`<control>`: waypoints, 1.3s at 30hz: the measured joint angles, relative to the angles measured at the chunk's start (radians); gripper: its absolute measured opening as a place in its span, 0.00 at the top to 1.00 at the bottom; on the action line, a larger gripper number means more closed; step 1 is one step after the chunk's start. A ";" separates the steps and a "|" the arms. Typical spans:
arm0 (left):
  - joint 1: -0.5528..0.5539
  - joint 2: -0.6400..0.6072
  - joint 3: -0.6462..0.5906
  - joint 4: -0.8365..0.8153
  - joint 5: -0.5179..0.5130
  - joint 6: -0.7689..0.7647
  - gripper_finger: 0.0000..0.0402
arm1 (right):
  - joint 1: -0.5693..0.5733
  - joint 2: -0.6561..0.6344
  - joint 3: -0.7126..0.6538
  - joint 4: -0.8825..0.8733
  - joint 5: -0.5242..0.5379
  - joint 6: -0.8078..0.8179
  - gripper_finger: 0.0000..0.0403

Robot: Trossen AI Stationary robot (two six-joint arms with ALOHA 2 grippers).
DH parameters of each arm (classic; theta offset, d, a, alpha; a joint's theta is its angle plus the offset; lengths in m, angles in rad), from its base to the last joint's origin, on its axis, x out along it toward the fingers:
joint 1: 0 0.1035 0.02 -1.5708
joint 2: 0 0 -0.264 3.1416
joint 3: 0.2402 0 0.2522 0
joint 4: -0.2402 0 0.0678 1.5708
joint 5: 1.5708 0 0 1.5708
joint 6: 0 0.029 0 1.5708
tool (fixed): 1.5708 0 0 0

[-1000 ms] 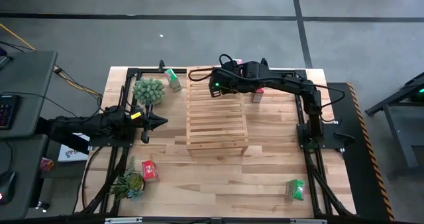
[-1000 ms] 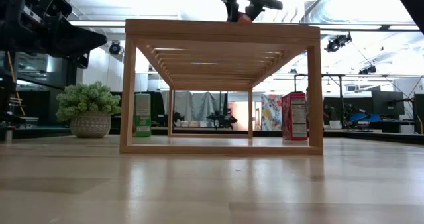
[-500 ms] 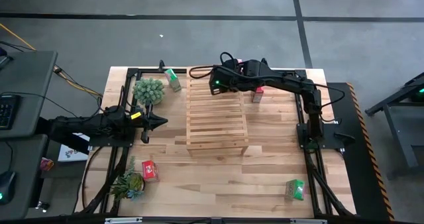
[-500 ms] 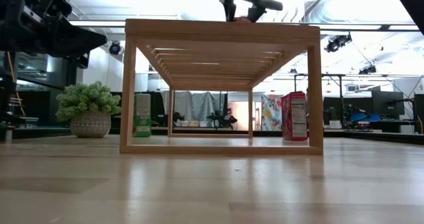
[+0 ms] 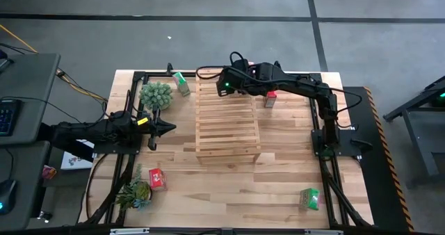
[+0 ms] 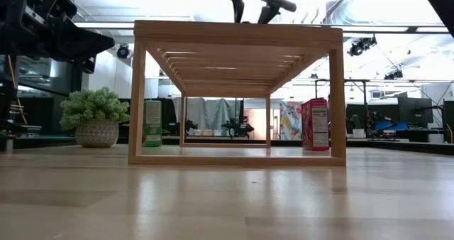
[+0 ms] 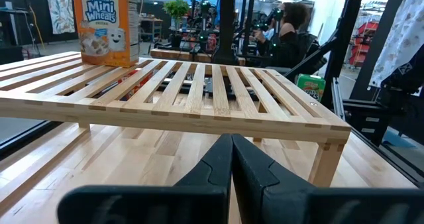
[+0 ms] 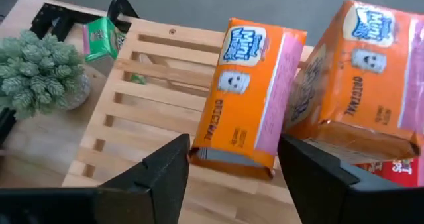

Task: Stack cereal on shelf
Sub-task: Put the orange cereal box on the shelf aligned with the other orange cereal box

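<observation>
Right gripper [image 8: 228, 177] has lifted and opened wide, releasing the small orange cardboard cereal box [image 8: 248, 95] onto the light-wood slatted shelf [image 5: 226, 117] beside a second orange box [image 8: 354, 85]. Retreat straight up to avoid clipping it. Left gripper [image 7: 232, 164], pinched closed, waits left of shelf.

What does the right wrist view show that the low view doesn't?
Only the right wrist view: two orange cereal boxes standing on the shelf, one between the open fingers of the right gripper. Only the low view: the shelf's legs. Both: the shelf, a red and a green cereal box and the potted plant.
</observation>
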 joint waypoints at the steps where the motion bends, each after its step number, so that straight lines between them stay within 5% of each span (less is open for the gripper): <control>1: 0.000 0.000 0.000 0.000 0.000 0.000 1.00 | 0.000 0.000 0.001 0.000 0.007 -0.007 0.45; 13: 0.000 0.000 0.000 0.000 0.000 0.000 1.00 | 0.009 -0.011 0.111 0.010 0.124 -0.091 0.45; 19: 0.000 0.000 0.000 0.000 0.000 0.000 1.00 | 0.073 -0.054 0.101 -0.043 0.090 -0.154 0.47; 25: 0.000 0.000 0.000 0.000 0.000 0.000 1.00 | 0.187 -0.057 0.091 -0.222 0.020 -0.122 0.70; 28: 0.000 0.000 0.000 0.000 0.000 0.000 1.00 | 0.226 -0.074 0.002 -0.201 0.006 -0.124 0.93; 32: 0.000 0.000 0.000 0.000 0.000 0.000 1.00 | 0.224 -0.117 -0.209 -0.146 -0.053 -0.092 0.95; 39: 0.000 0.000 0.000 0.000 0.000 0.000 1.00 | 0.156 -0.321 -0.670 0.593 -0.286 -0.301 0.99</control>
